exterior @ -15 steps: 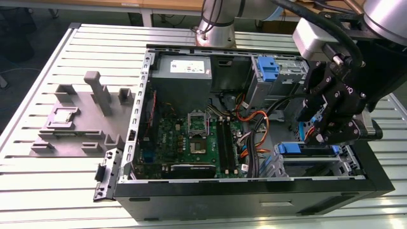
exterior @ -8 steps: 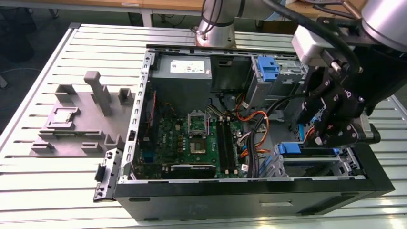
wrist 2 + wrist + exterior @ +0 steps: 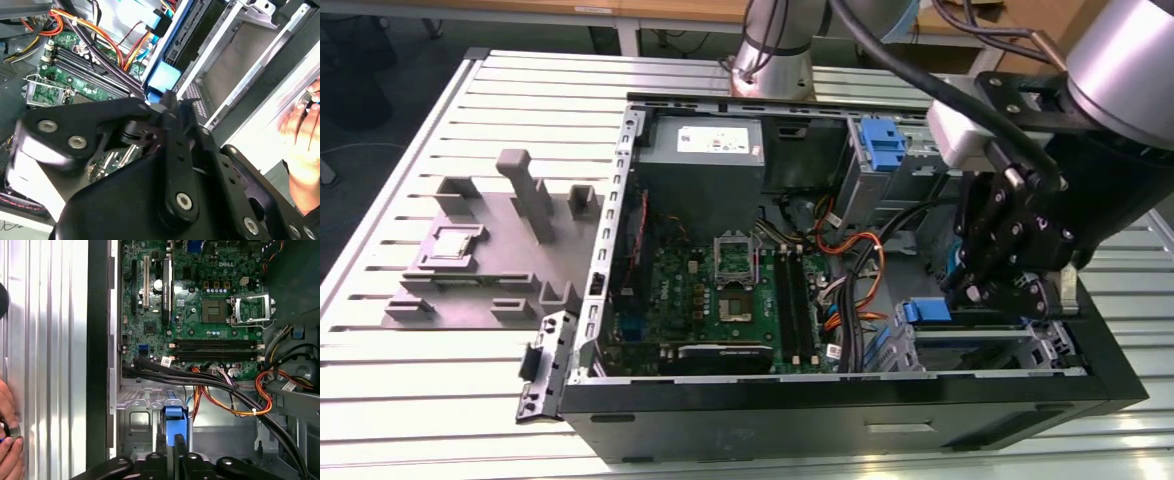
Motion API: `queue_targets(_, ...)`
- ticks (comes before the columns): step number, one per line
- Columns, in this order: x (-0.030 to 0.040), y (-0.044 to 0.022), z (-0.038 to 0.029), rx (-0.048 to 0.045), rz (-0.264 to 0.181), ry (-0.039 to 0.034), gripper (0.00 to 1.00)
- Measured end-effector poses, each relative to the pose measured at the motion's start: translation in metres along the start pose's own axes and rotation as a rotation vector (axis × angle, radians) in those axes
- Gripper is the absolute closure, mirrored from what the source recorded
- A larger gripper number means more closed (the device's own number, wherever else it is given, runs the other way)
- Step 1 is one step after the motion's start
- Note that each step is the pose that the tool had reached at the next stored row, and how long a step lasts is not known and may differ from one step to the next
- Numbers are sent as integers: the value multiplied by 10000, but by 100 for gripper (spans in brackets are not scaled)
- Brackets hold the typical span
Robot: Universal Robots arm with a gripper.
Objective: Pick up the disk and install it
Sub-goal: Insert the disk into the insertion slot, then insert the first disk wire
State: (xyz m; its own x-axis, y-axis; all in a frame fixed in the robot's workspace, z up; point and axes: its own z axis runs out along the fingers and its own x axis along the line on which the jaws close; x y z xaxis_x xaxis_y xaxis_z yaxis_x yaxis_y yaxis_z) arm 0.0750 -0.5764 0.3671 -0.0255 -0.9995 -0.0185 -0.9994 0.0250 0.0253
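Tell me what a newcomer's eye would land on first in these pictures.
The open black computer case lying on the slatted metal table, with its green motherboard bared, draws the eye first. At the exterior view's right the black robot gripper hangs over the drive bay, beside a bright blue plastic tab. In the first wrist view a person's hand is over the table.

The disk [image 3: 923, 310] sits in the metal drive cage [image 3: 981, 350] at the near end of the open computer case [image 3: 854, 415], toward the exterior view's right. Mostly its blue plastic rail end shows. In the second wrist view the disk [image 3: 162, 80] shows a blue rail along a dark side. Whether it is fully seated cannot be told.
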Motion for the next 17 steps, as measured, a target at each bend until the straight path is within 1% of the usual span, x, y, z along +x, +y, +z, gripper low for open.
queue_targets(1, 0, -5, 15, 8, -1, 0, 82)
queue_targets(2, 0, -7, 28, 19, 0, 1, 82)
queue_targets(3, 0, -9, 38, 41, 0, 0, 88)
queue_targets(7, -1, -14, 71, 161, -3, -3, 88)
queue_targets(9, -15, -15, 92, 169, -4, -10, 88)
queue_targets(12, -33, -15, 120, 169, 3, -40, 88)
queue_targets(17, -33, -15, 123, 169, 5, -38, 88)
